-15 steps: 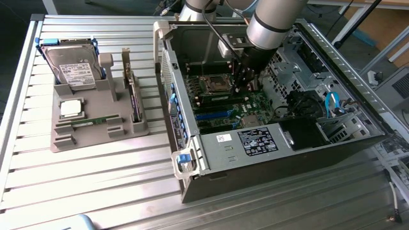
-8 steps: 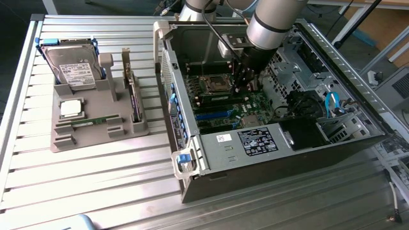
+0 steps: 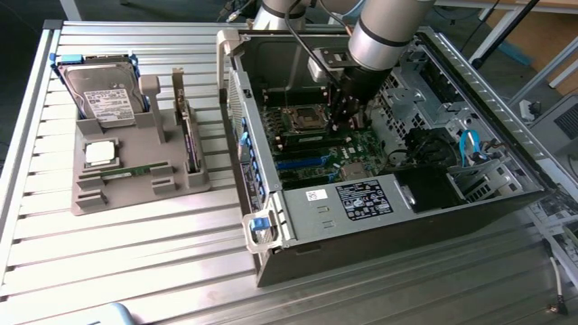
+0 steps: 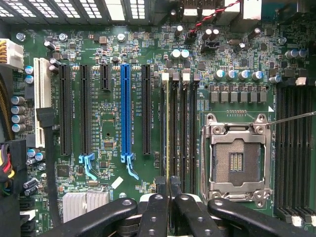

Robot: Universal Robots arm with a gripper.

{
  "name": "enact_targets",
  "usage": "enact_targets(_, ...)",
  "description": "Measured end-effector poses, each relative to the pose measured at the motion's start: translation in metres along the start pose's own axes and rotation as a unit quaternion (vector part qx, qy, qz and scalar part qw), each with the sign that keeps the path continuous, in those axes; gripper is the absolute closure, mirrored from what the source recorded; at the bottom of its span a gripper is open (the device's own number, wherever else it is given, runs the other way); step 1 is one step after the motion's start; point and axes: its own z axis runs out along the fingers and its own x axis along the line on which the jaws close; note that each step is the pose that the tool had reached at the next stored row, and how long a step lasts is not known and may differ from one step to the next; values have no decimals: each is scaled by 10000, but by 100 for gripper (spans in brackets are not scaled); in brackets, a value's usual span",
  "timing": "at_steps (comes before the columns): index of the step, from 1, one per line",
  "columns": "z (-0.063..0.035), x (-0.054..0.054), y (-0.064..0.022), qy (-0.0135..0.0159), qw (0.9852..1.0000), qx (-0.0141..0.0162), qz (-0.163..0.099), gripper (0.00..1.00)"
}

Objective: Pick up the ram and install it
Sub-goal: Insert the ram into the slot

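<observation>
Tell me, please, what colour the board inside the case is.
The board is green, clearest in the wrist view.

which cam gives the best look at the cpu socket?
Wrist view: the CPU socket is seen head-on, with its metal frame and empty contact field clear. The exterior view shows the CPU socket small and slanted inside the computer case, just beside the end effector.

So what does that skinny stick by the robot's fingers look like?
The ram shows edge-on: a thin, pale yellow-green strip, long and narrow, standing upright in a black memory slot on the green motherboard, near the silver processor socket. It runs from a white latch to the gripper, whose black fingertips are shut on its near end. Its chips are hidden from this angle.
</observation>
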Motion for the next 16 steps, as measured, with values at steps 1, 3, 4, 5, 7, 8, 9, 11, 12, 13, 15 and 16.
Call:
enact_targets(1, 0, 0, 0, 1, 10000, -1, 0, 88)
enact_targets(3, 3, 0, 8, 0, 10000, 0, 0, 88)
enact_targets(4, 3, 0, 8, 0, 10000, 0, 0, 88)
enact_targets(5, 5, 0, 8, 0, 10000, 0, 0, 88)
enact_targets(7, 17, 0, 8, -2, 10000, 1, 0, 88)
enact_targets(8, 20, 1, 8, 0, 10000, 0, 0, 88)
enact_targets(9, 21, 1, 8, 0, 10000, 0, 0, 88)
enact_targets(11, 21, 1, 8, 1, 10000, 0, 0, 88)
enact_targets(12, 23, 1, 8, 0, 10000, 1, 0, 88)
enact_targets(13, 25, 1, 8, 0, 10000, 1, 0, 88)
enact_targets(15, 35, 1, 8, -2, 10000, 1, 0, 88)
enact_targets(16, 38, 1, 8, -1, 10000, 1, 0, 88)
